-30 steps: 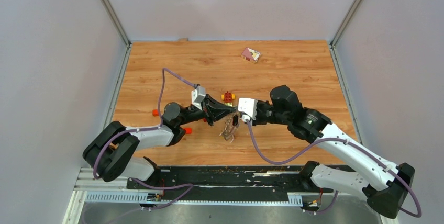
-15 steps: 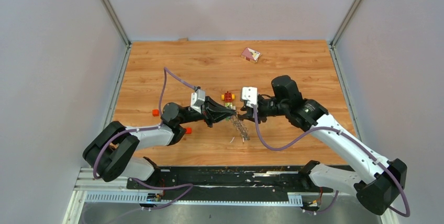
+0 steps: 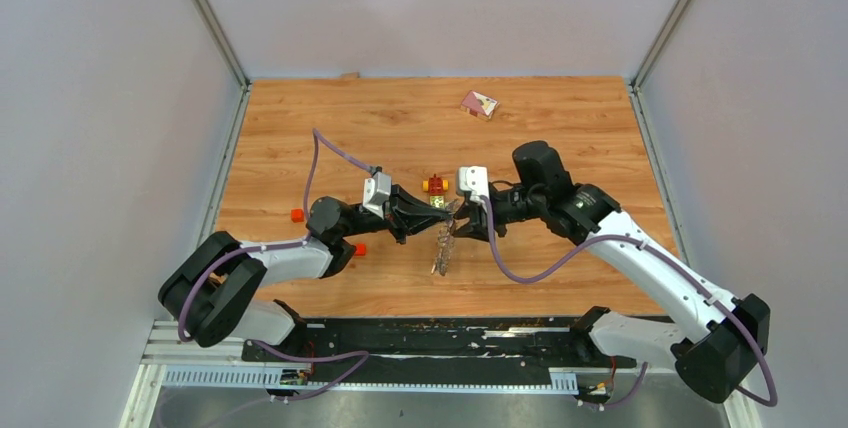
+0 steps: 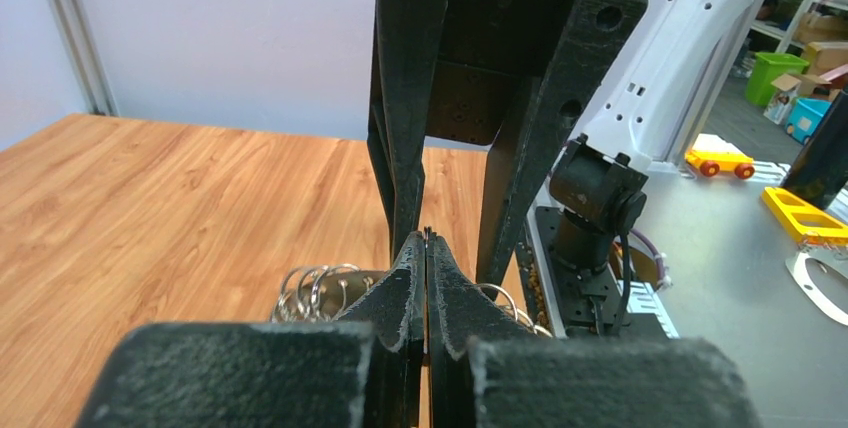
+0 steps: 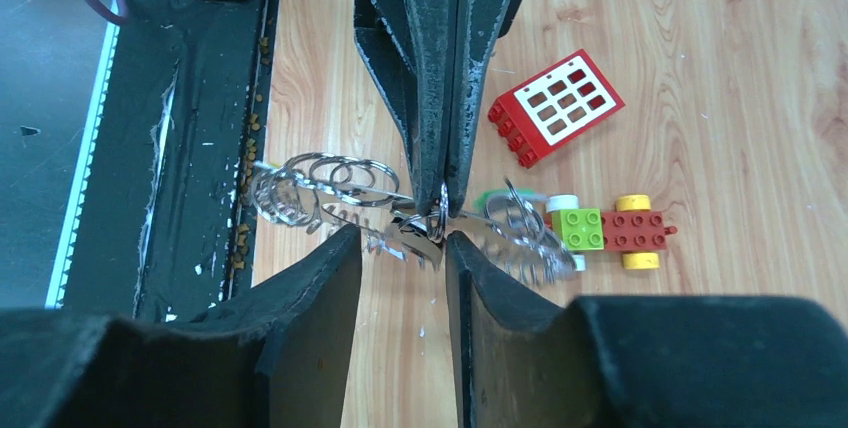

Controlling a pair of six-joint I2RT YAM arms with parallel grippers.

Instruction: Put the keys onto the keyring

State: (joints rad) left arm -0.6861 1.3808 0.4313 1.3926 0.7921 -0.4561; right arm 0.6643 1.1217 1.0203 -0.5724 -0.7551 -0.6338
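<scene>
Since the earlier frames the hanging bunch has swung back from the right to sit directly under the pincer tips, and my right arm has shifted slightly toward it.

My left pincer (image 3: 443, 211) is clamped shut on the wire of the keyring (image 3: 440, 248), holding it clear of the counter (image 3: 560, 148). In the left wrist view the closed tips meet on a thin line of metal.

My right pincer (image 3: 459, 226) faces the left one tip to tip. Its jaws stand apart, and the keys (image 5: 410, 233) lie in the gap between them. I see bare wood beside one finger, so I judge nothing is pinched yet.

In the right wrist view the bunch stretches left to right across that gap, crosswise to my fingers. The coiled rings lie to the left and more keys to the right. The right arm is the one placed to close on a key.

A toy car (image 5: 610, 228) and a red brick (image 5: 555, 116) lie just beyond. I can read no brand or writing anywhere.
</scene>
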